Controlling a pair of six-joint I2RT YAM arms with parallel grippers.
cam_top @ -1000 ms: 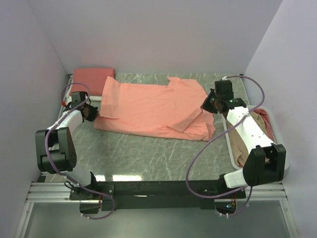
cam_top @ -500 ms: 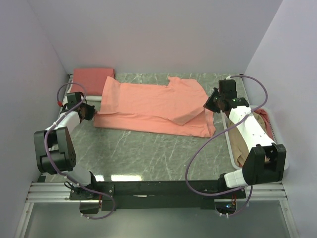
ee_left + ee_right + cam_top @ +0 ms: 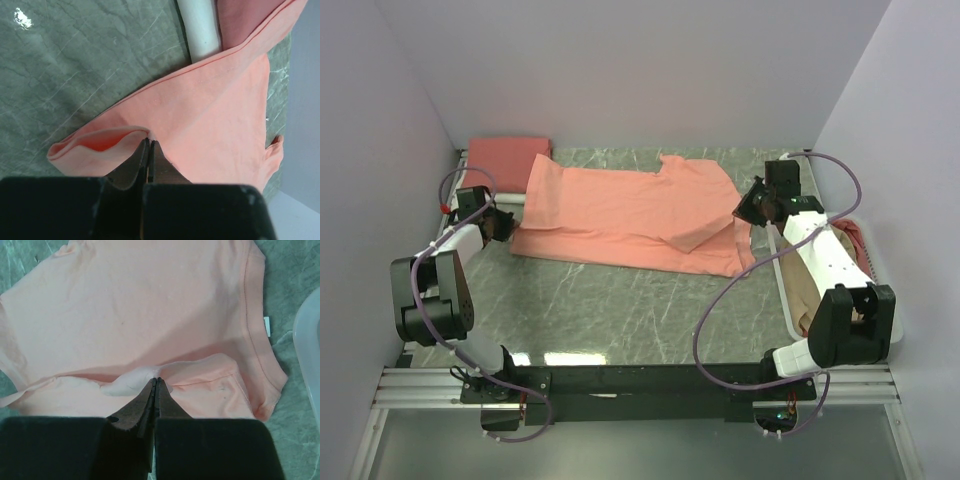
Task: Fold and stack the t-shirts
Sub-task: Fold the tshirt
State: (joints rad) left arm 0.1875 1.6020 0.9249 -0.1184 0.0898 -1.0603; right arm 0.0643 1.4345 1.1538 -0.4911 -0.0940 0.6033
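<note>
A salmon-pink shirt (image 3: 620,205), spread on the table (image 3: 620,310) between both arms, is seen clamped at opposite edges by the left gripper (image 3: 149,143) and right gripper (image 3: 156,381), apparently mid-fold, with both pinched edges about to be let go.

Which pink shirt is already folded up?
The small darker pink shirt in the far left corner, a neat rectangle. The big pink shirt lies spread out, held by the left gripper and the right gripper.

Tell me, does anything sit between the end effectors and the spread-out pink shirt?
Nothing visible. The left end effector and right end effector are each shut directly on a fold of the salmon-pink t-shirt.
</note>
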